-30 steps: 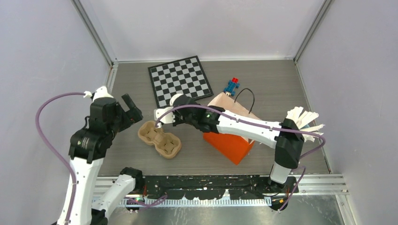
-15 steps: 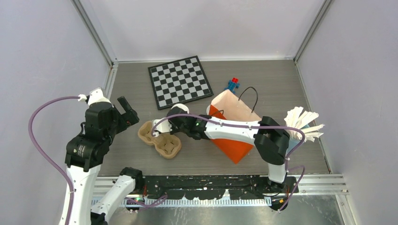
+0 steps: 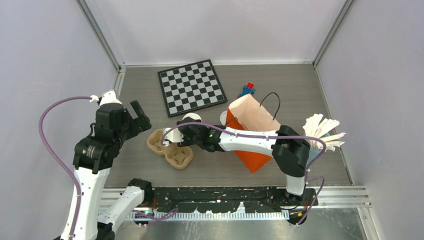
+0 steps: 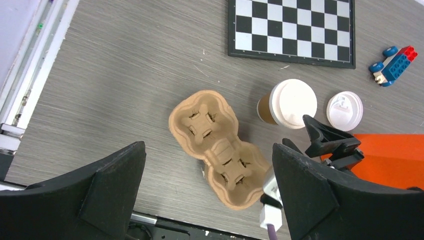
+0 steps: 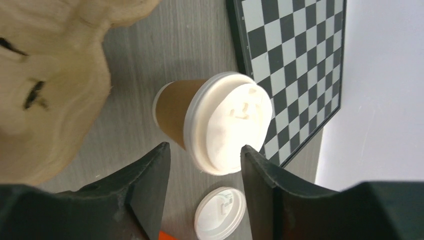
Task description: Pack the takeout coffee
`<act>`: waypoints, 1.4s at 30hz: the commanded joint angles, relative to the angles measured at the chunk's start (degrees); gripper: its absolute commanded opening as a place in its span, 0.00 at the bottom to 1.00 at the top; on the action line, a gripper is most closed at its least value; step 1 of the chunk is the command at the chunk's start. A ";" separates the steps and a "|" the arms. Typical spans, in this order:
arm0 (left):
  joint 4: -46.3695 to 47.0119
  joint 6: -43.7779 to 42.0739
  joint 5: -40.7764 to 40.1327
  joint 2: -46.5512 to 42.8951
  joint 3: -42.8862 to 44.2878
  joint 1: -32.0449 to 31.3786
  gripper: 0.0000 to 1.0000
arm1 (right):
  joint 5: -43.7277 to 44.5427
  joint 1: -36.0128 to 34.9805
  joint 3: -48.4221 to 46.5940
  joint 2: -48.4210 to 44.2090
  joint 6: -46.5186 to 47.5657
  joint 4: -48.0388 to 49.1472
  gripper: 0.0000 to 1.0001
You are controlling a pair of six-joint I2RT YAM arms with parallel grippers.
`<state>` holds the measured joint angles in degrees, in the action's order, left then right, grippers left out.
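Note:
A takeout coffee cup (image 5: 220, 122), brown kraft paper with a white lid, stands on the table between the tan pulp tray (image 3: 170, 148) and the chessboard. My right gripper (image 5: 205, 150) is open, its fingertips on either side of the cup's lid end and not pressing on it. The top view shows this cup (image 3: 191, 118) just beyond the right gripper (image 3: 186, 128). A second white lid (image 4: 344, 110) sits by the orange bag (image 3: 252, 135); no cup wall shows beneath it. My left gripper (image 4: 207, 200) hangs wide open above the tray (image 4: 217, 150), holding nothing.
The chessboard (image 3: 191, 87) lies at the back, with a blue and red toy car (image 3: 246, 90) to its right. The orange bag with black handles stands open under my right arm. A bunch of white paper strips (image 3: 322, 131) sits at the right wall.
My right gripper brought the cup nearer to the tray and has opened, leaving it standing on the table. The bag shifted slightly. My left arm swayed a little and stays open.

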<state>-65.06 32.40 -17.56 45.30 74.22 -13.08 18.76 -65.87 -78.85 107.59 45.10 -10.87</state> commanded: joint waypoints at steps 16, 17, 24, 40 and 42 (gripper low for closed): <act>0.54 -5.04 19.77 20.55 10.89 -0.03 0.96 | -7.31 -1.30 -20.35 -25.59 -42.74 -20.77 0.84; 0.41 -5.19 21.06 22.77 11.39 -0.53 0.96 | -7.05 -1.30 -20.75 -26.90 -44.72 -21.71 0.85; -1.94 -11.32 18.06 41.58 19.95 -9.47 0.98 | -2.33 -1.29 -15.95 -38.02 -51.84 -24.93 0.88; 0.12 -20.95 14.06 56.45 23.09 -17.50 0.95 | 17.69 -1.30 -7.62 -49.78 -49.81 -27.01 0.90; 3.55 -21.39 13.68 54.68 19.90 -17.50 0.95 | 18.62 -1.22 -7.57 -49.70 -48.45 -26.92 0.91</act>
<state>-66.13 13.32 -1.34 103.35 97.78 -30.37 32.84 -67.11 -86.32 58.08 -6.17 -39.11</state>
